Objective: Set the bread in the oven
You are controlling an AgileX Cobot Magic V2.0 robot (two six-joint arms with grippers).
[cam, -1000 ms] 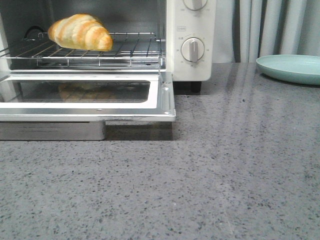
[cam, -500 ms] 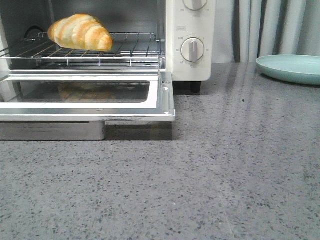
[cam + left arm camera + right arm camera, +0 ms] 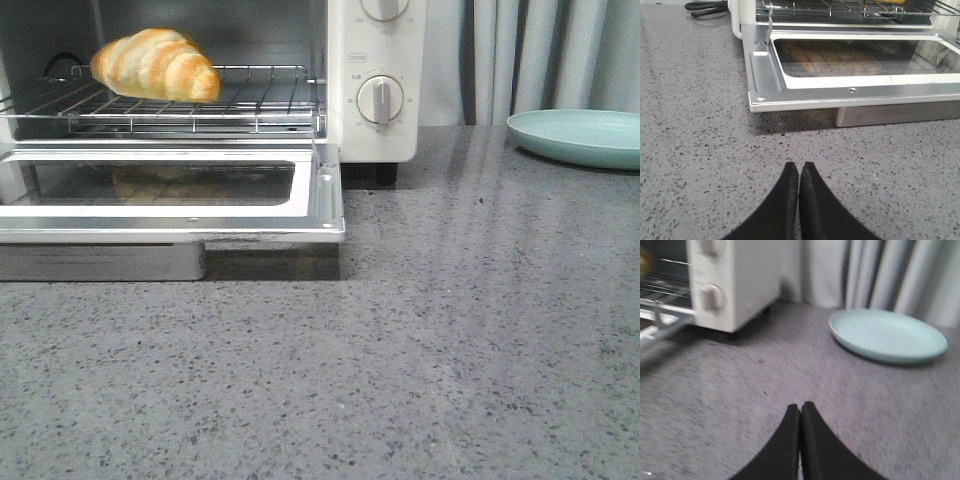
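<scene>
While the oven stood with its glass door lowered level above the grey counter, the bread lay on the wire rack inside, well ahead of the left gripper, whose black fingers were pressed together and held nothing. That gripper hovered over bare counter, just short of the door's near corner. Further right, the right gripper also had its fingers pressed together, empty, with the oven's dial panel ahead on its left and a pale green plate ahead on its right, both well apart from the fingertips
</scene>
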